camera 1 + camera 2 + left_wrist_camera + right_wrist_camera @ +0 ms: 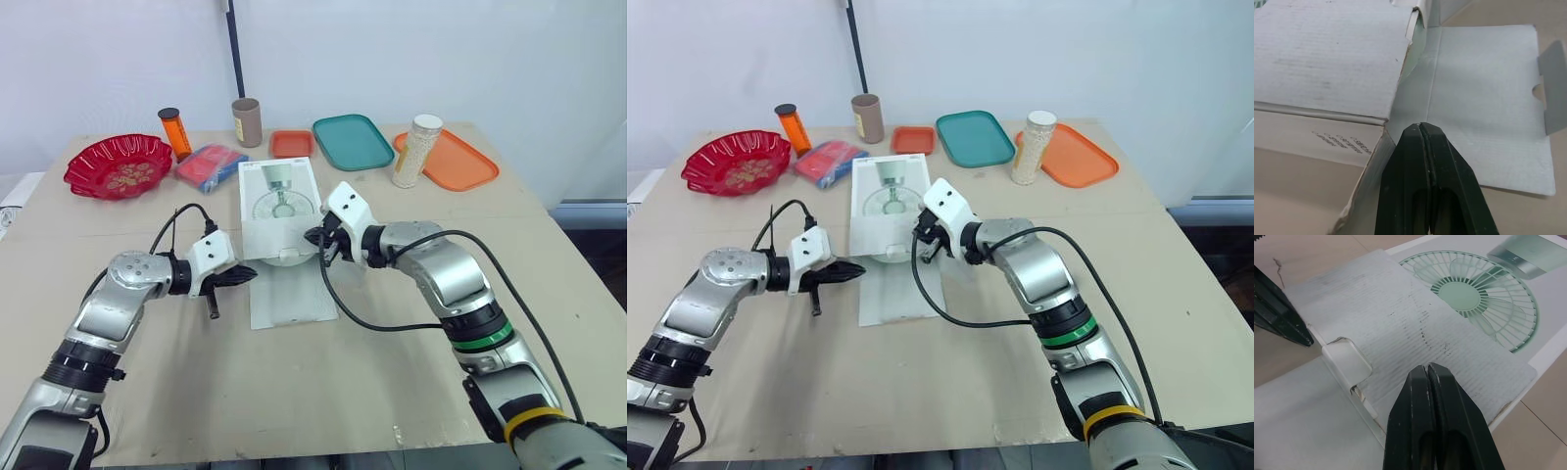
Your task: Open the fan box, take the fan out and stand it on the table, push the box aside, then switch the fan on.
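The white fan box (279, 201) lies flat in the middle of the table, a green fan printed on its top (1474, 298). Its big lid flap (292, 294) is spread on the table on my side. A plain cardboard flap (1400, 328) lies folded back over the near part of the printed top. My left gripper (250, 275) is shut and empty, its tip at the box's near left corner (1422, 128). My right gripper (315, 238) is shut too, just over the near right edge of the box (1427, 369). The fan itself is mostly hidden.
Along the far side stand a red bowl (118, 166), an orange bottle (175, 133), a brown cup (247, 122), a blue and red packet (211, 166), a small orange tray (292, 144), a teal tray (353, 141), and a grain jar (418, 150) on an orange tray (460, 164).
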